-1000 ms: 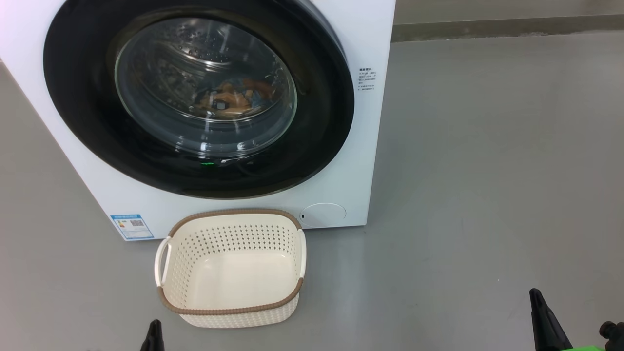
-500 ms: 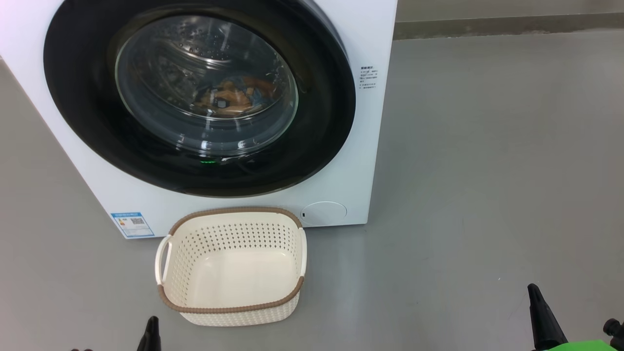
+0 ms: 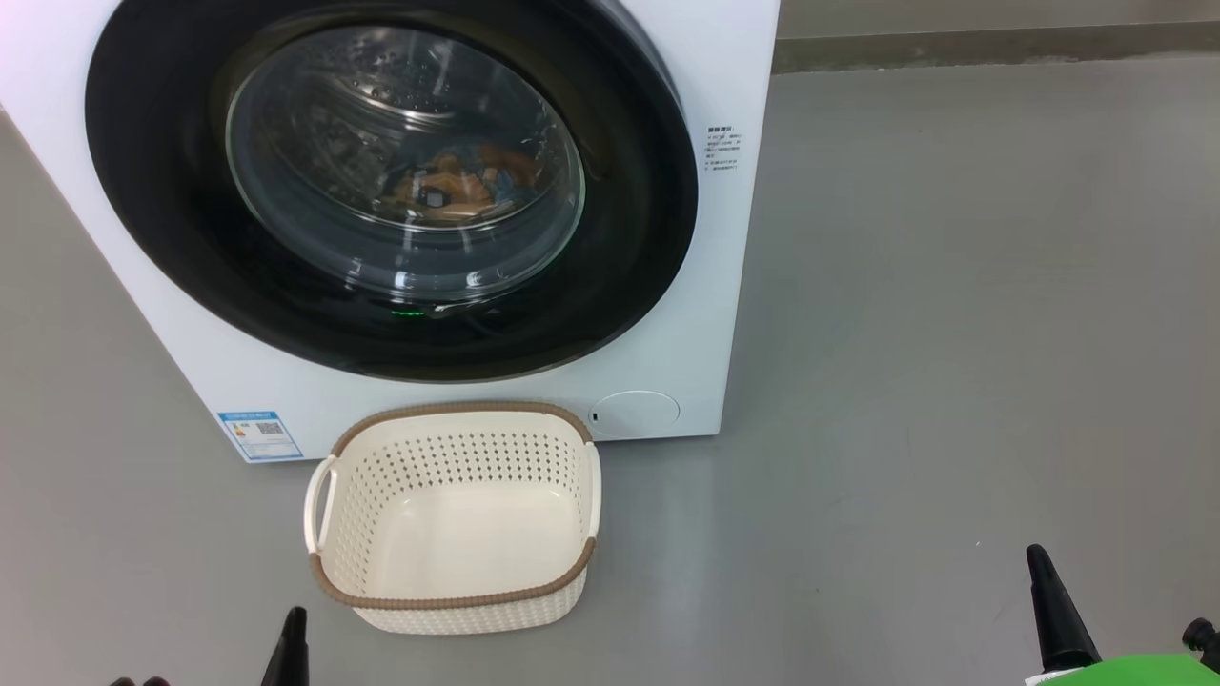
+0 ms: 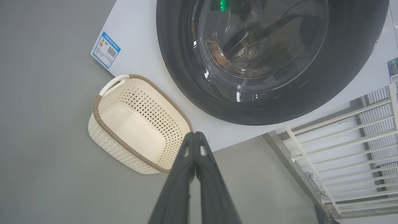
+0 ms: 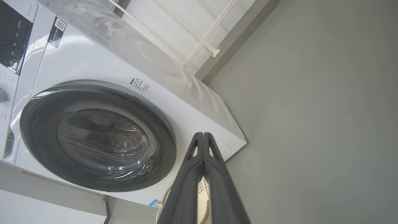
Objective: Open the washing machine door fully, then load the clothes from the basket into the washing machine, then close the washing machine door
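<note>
- The washing machine door [image 3: 152,191] sits closed, its glossy black rim flush against the white front of the washing machine [image 3: 686,362], which stands on the grey floor [image 3: 953,333].
- Through the door's bulging glass window, the clothes [image 3: 457,186] lie inside the steel drum as a bundle of orange and blue fabric.
- A small green glint [image 3: 408,312] shows on the rim just under the glass.
- The basket [image 3: 457,602] stands upright on the floor just in front of the machine, below the door, with its cream bottom in plain sight.
- A blue label [image 3: 259,435] sits at the lower left corner of the machine's front, just beside the basket's left handle. A round white cover [image 3: 634,414] sits at the lower right, near the basket's far right corner.
- The left tool [image 3: 291,648] is low in the head view, near the basket's near left corner but apart from it. Its two dark fingers press together tip to tip and hold nothing.
- The right tool [image 3: 1039,572] is over bare floor, well apart from basket and machine. Its fingers are likewise pressed together with nothing between them.
- A white railing [image 4: 342,149] runs along the wall beyond the machine.
</note>
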